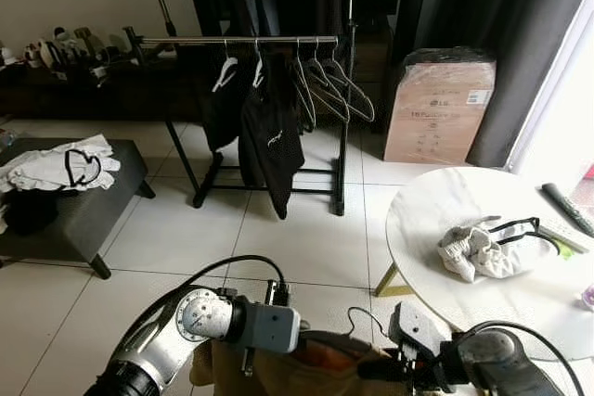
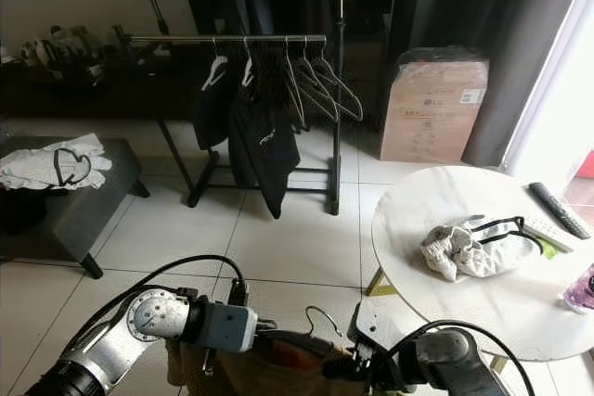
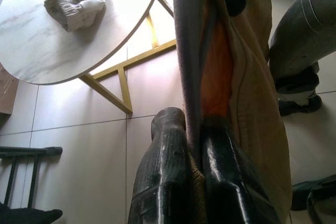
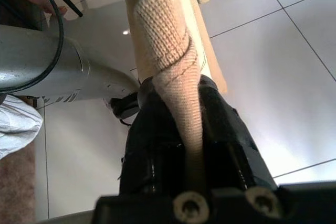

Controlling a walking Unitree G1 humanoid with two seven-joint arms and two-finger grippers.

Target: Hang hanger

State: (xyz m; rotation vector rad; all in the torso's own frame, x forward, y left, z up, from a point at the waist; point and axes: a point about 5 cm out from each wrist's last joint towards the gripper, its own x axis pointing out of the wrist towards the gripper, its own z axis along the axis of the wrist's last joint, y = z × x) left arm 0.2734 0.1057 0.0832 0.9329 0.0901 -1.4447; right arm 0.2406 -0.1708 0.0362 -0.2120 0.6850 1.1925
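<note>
— Where are the arms?

— Both are bent inward low at the robot's front, meeting over a tan garment (image 1: 297,368) on a hanger whose wire hook (image 2: 320,317) sticks up between them.

— And the left pincer (image 3: 195,129)?

— Its two black fingers are pressed onto the garment's edge, orange lining beside them. The right pincer (image 4: 191,90) pinches a tan strap-like fold of the same cloth.

— The rail?

— The clothes rack (image 1: 232,41) stands well apart across the tiled floor, carrying dark clothes and bare hangers — a round white table (image 1: 445,201) sits to the robot's right with a crumpled pale garment (image 1: 478,249) on it.
</note>
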